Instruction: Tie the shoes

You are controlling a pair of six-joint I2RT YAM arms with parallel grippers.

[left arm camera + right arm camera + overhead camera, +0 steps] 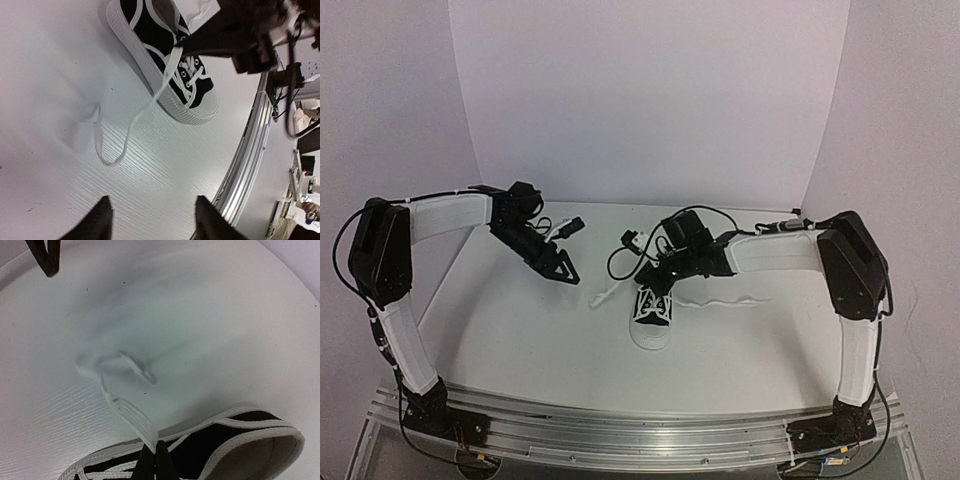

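Observation:
A small black sneaker (653,308) with a white toe cap and white laces lies mid-table, toe toward the near edge. My right gripper (665,277) hovers over its laced top, shut on the left lace; in the right wrist view the closed tips (156,446) pinch the flat white lace (127,412), which runs out over the table to a loose curl. The shoe's black side and white-edged opening (235,440) lie below. My left gripper (566,270) is open and empty, left of the shoe. In the left wrist view (152,212) it sits above bare table, short of the lace loop (112,150) and shoe (167,60).
The other lace (725,300) trails right of the shoe across the white table. Black cables (625,255) hang behind the shoe between the arms. The metal rail (640,435) runs along the near edge; it also shows in the left wrist view (250,150). White walls enclose the back.

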